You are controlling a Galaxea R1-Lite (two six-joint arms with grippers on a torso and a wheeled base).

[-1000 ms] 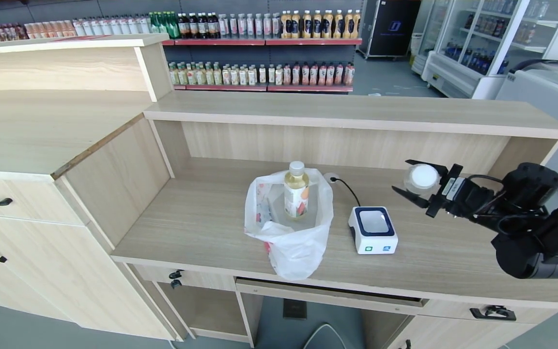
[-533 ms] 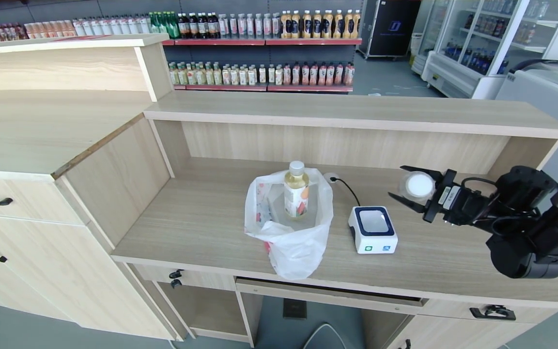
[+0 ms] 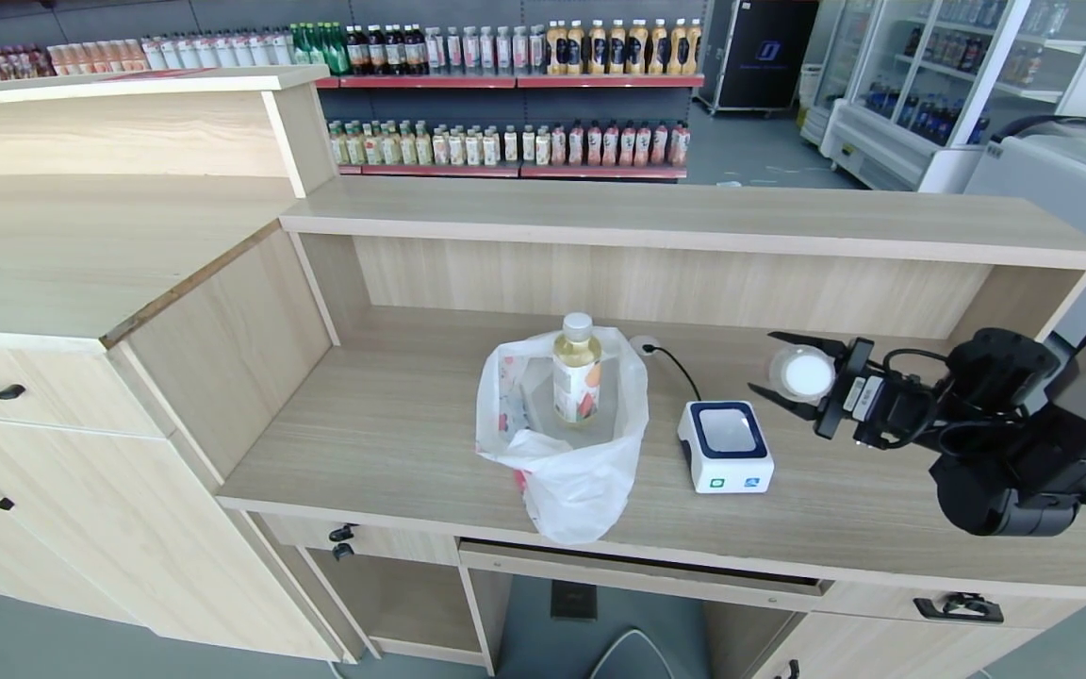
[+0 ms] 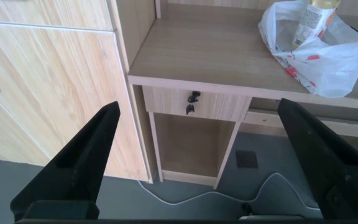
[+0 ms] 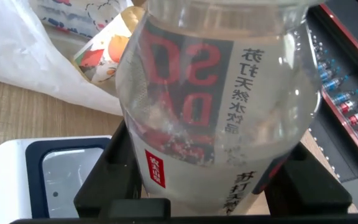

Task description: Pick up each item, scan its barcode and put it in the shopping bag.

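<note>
One clear soda-water bottle (image 3: 808,374) | pinched round its body by right gripper (image 3: 781,370), held upright just right of barcode scanner (image 3: 725,443), clear of it | left gripper (image 4: 207,149) spread, empty | judged smooth, slippery, thin-walled plastic: grip mid-body, firm without crushing | shopping bag (image 3: 562,471) holds tea bottle (image 3: 577,372)

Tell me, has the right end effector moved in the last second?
Yes. The right end effector, shut on the clear bottle, has shifted to the robot's left, closer to the scanner.

The right gripper (image 3: 764,364) points level toward the left, clamped on a bottle (image 3: 804,373); the left gripper (image 4: 197,106) is spread wide.
</note>
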